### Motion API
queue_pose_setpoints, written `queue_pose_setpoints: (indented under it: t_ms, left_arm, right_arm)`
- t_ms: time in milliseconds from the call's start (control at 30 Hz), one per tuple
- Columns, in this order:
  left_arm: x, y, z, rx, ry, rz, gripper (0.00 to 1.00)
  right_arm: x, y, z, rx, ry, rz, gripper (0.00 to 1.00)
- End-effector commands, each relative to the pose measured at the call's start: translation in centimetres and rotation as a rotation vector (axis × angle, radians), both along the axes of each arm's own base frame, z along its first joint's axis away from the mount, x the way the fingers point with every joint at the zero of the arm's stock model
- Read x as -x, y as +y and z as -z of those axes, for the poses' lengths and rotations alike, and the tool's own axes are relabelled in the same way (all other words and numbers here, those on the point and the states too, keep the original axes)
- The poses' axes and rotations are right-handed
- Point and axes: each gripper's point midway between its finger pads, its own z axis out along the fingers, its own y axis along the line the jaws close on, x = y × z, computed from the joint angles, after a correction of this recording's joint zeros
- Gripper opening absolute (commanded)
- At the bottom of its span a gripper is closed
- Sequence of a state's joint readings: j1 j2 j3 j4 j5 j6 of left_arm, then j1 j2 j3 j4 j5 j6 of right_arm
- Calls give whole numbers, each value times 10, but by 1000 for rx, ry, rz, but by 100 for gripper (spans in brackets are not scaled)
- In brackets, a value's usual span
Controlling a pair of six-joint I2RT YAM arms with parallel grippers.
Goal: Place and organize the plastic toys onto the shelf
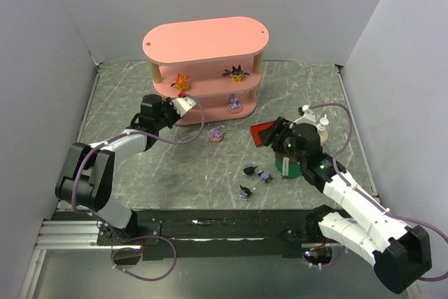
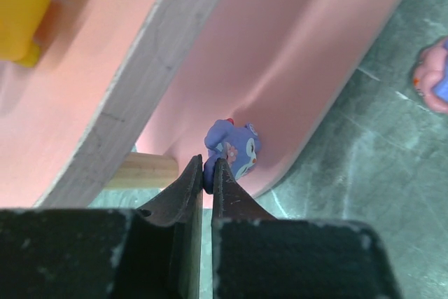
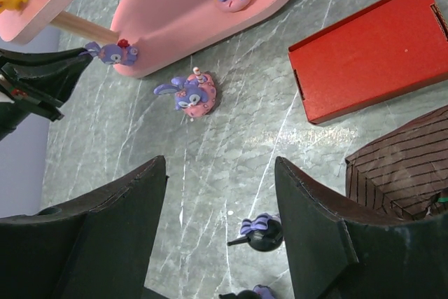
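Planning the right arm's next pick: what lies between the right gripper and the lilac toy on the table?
Nothing: the right wrist view shows only bare table between the right gripper and lilac toy.

A flat red rectangular box (image 1: 264,133) lies on the grey-green, marble-patterned surface (image 1: 175,173), right of centre. Just near and to the right of it stands a green cylinder (image 1: 288,168) with a brown striped top (image 3: 402,166). A small pale bottle (image 1: 322,129) stands upright to the right of the box, partly hidden. Plain white walls (image 1: 42,47) close in the left, far and right sides.
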State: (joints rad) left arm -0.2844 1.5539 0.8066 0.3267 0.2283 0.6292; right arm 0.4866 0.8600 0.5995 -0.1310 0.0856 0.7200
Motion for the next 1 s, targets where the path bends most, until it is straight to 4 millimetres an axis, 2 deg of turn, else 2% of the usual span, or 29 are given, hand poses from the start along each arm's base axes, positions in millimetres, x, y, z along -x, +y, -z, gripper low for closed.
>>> queue_pose_setpoints:
  t_ms: [0,333,567,767,967]
  left_arm:
    - [-9,5,-4,-18,-38,-4,10]
    - [-9,0,-9,-6,-45,32,18]
    - [-8,-4,-22,21,-81,48,20]
    - [-5,-8,-30,11,-84,87,9]
    - [3,-12,-34,11,-77,138,5]
  right_arm:
    - [-5,0,-4,-11,-23,12,70]
    - [-7,2,-1,-10,-15,10,70]
    - [-7,3,1,-14,-12,7,70]
    - [-7,3,4,-13,-7,7,70]
    - [-7,4,6,-15,-3,4,70]
